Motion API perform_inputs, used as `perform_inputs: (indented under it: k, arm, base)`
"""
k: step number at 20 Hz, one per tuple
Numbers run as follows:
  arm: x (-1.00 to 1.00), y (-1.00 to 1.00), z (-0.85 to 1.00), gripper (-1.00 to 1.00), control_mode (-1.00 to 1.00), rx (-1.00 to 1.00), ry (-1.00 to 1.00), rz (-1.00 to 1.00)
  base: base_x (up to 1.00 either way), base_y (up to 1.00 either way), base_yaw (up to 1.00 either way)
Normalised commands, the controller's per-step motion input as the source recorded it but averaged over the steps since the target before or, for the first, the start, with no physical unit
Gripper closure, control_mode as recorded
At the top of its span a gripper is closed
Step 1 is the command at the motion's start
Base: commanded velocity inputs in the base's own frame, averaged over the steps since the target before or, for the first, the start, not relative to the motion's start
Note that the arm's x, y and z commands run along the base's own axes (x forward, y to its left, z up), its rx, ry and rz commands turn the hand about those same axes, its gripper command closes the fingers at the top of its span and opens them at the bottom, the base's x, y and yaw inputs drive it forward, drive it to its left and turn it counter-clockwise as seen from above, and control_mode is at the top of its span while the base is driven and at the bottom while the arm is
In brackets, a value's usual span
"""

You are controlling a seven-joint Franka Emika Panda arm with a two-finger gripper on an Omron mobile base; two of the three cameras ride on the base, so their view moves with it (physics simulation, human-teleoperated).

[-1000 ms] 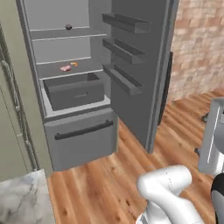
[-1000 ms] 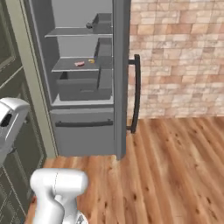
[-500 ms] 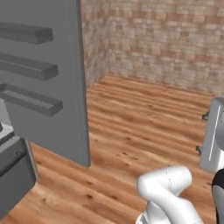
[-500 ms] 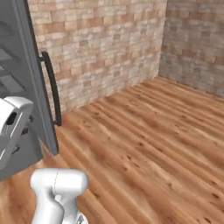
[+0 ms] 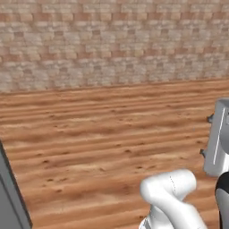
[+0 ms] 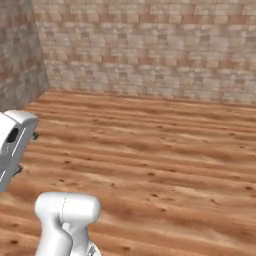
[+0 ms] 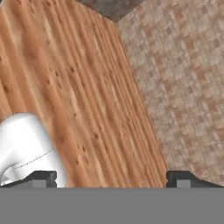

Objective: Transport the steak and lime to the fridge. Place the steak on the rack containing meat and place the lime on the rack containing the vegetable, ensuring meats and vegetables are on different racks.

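A brick wall (image 5: 112,42) runs across the back of the room, above a wooden plank floor (image 5: 103,134). In the right base view the wall (image 6: 150,50) meets a second, darker brick wall (image 6: 20,50) at a corner on the left. Nothing stands on the open floor between the base and the wall. A narrow grey edge (image 5: 12,192) rises at the lower left of the left base view; I cannot tell what it belongs to. In the hand view, floor planks (image 7: 70,96) slant beside the brick wall (image 7: 183,87). The 2 dark fingers (image 7: 41,178) sit far apart at the bottom of that view, with nothing between them; the gripper (image 7: 111,179) is spread wide.
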Motion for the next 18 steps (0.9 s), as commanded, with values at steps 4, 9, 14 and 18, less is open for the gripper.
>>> perform_inputs:
  k: [4, 9, 14, 18]
  arm:
    - [0.0, 0.0, 0.0, -1.0, 1.0, 0.0, 0.0, 0.0]
    - [0.0, 0.0, 0.0, -1.0, 1.0, 0.0, 0.0, 0.0]
    - [0.0, 0.0, 0.0, -1.0, 1.0, 0.0, 0.0, 0.0]
    - [0.0, 0.0, 0.0, -1.0, 1.0, 0.0, 0.0, 0.0]
  base:
    - [0.01, -0.57, -0.84]
    - [0.77, -0.98, -0.42]
    - [1.0, -0.98, -0.05]
    - [1.0, -0.85, 0.0]
